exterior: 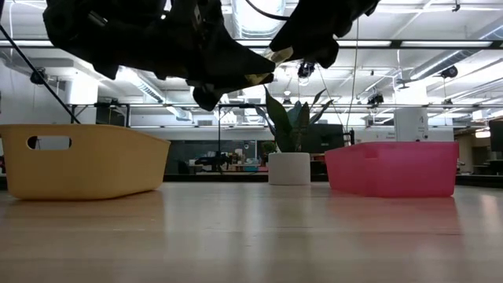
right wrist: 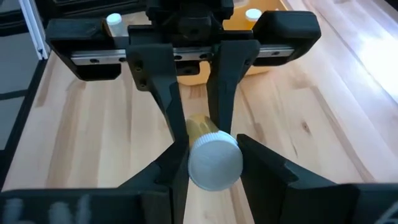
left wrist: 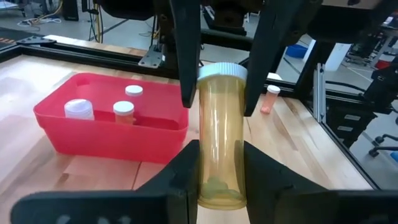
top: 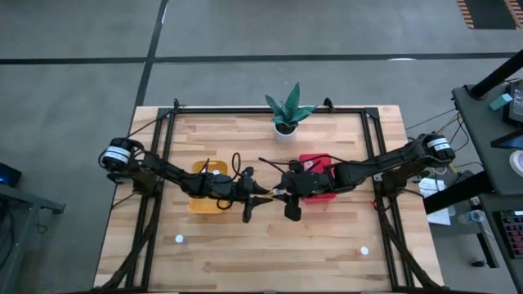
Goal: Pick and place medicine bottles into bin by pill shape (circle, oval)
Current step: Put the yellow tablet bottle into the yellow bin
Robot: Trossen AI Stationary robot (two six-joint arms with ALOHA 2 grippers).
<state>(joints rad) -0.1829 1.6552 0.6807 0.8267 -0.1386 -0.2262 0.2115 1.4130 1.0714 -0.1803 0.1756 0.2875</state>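
Observation:
A clear yellowish medicine bottle (left wrist: 219, 130) with a white cap (right wrist: 214, 163) hangs in the air over the table's middle, lying roughly level between my two grippers. A few pale pills lie at its base. My left gripper (left wrist: 219, 158) comes from the table's left and is shut on the base end. My right gripper (right wrist: 214, 155) comes from the right and is shut on the cap end. In the high view the two grippers (top: 260, 194) (top: 279, 194) meet tip to tip. My left gripper pinches the bottle's body near its base (left wrist: 205, 171) between its two fingers, coming almost level from the table's left. The bottle reaches on from the fingertips toward the other arm, clear of the table. My right gripper pinches the bottle at its cap end (left wrist: 205, 78), one finger on each side, slanting down from the table's right. The cap (right wrist: 205, 158) sits between its fingertips and the body points away toward the left arm.
The red bin (left wrist: 112, 134) under the right arm holds three bottles, and the yellow bin (top: 200, 204) under the left arm holds at least two. Loose bottles stand at the near left (top: 179, 239) and the near right (top: 364, 251). A potted plant (top: 286, 110) stands at the far edge.

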